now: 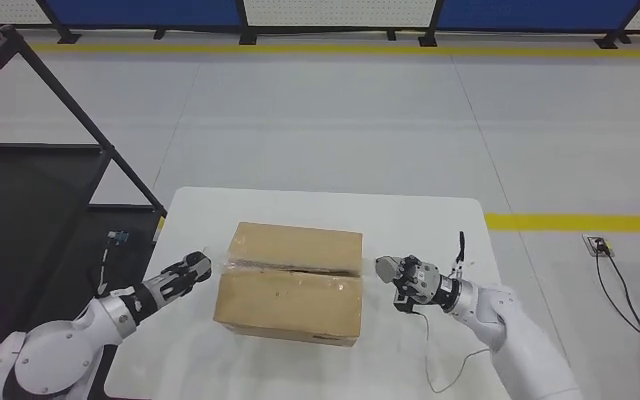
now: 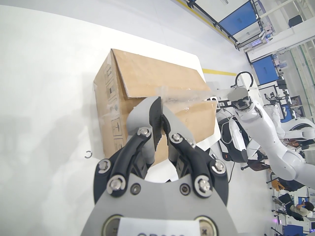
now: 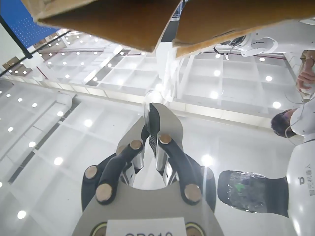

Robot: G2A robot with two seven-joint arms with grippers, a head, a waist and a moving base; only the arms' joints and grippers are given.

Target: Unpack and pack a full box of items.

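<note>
Early: left claw (image 2: 160, 104) and right claw (image 3: 150, 110) each pinch the peeled tape (image 2: 187, 95) stretched between them; box (image 2: 157, 74) between them unopened, nothing unpacked yet.

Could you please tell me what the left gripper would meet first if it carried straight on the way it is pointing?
Most likely the near end of the brown cardboard box, just ahead of the shut left gripper. The gap looks small, though depth is unclear.
</note>
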